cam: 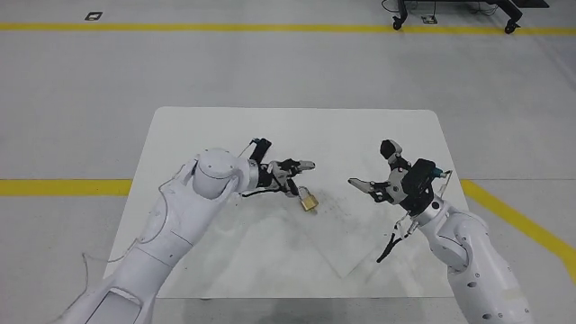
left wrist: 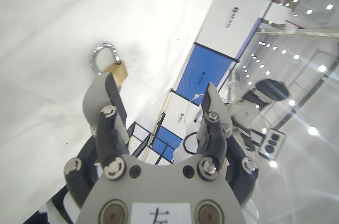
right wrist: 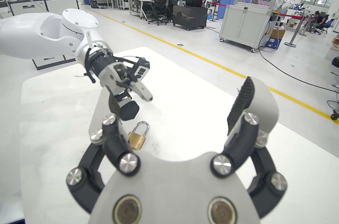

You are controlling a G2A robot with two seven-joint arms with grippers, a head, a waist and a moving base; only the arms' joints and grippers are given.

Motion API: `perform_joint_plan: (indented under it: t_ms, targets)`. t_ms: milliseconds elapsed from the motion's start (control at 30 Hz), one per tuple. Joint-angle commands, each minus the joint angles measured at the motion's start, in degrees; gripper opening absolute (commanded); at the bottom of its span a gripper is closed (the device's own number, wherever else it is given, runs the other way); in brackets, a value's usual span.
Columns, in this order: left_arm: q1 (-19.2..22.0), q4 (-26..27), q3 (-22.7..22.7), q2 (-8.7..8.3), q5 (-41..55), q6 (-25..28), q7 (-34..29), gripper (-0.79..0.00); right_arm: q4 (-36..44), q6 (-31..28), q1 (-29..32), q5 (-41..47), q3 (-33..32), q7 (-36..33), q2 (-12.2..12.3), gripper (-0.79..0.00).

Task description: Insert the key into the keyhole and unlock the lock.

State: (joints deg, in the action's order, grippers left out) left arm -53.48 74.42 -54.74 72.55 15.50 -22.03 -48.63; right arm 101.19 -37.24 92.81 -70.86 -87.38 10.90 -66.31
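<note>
The brass lock [cam: 309, 202] lies flat on the white surface [cam: 225, 261], about midway between its left and right edges. Just beyond it hangs the left tool [cam: 300, 178], released and gripping nothing. The right tool [cam: 371, 166], likewise released, hovers nearer the right edge.

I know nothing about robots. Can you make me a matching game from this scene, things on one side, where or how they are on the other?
1 padlock
2 left gripper
3 right gripper
4 table

A open, farther off from the padlock
B brass, lying on the table
C white top
D open, close beside the padlock

Pairs: 1-B, 2-D, 3-A, 4-C
</note>
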Motion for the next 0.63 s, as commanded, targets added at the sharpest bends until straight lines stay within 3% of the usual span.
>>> perform_joint_plan:
  t_ms: [0,133,233,333,367,467,600]
  targets:
    - [-4.32,7.65,-4.29,-1.36,-2.93,2.49,3.51,0.0,0.0,0.0,0.0,0.0,0.0,0.0,0.0,0.0]
    - [-12.65,22.63,-11.89,-4.06,-16.74,4.79,11.56,0.0,0.0,0.0,0.0,0.0,0.0,0.0,0.0,0.0]
    - [-17.7,30.64,-17.28,-5.12,-17.63,4.18,12.52,0.0,0.0,0.0,0.0,0.0,0.0,0.0,0.0,0.0]
    - [-19.5,31.33,-22.41,-4.87,-2.71,3.42,11.28,0.0,0.0,0.0,0.0,0.0,0.0,0.0,0.0,0.0]
    - [-19.37,31.97,-21.36,-5.0,-14.47,3.66,11.63,-0.001,0.0,0.0,0.0,0.0,0.0,0.0,0.0,0.0]
    - [-19.56,31.33,-22.85,-4.86,-4.01,3.38,11.23,-0.001,0.0,0.0,0.0,0.0,0.0,0.0,0.0,0.0]
    - [-19.55,31.33,-22.79,-4.86,-1.52,3.39,11.23,-0.001,0.0,0.0,0.0,0.0,0.0,0.0,0.0,0.0]
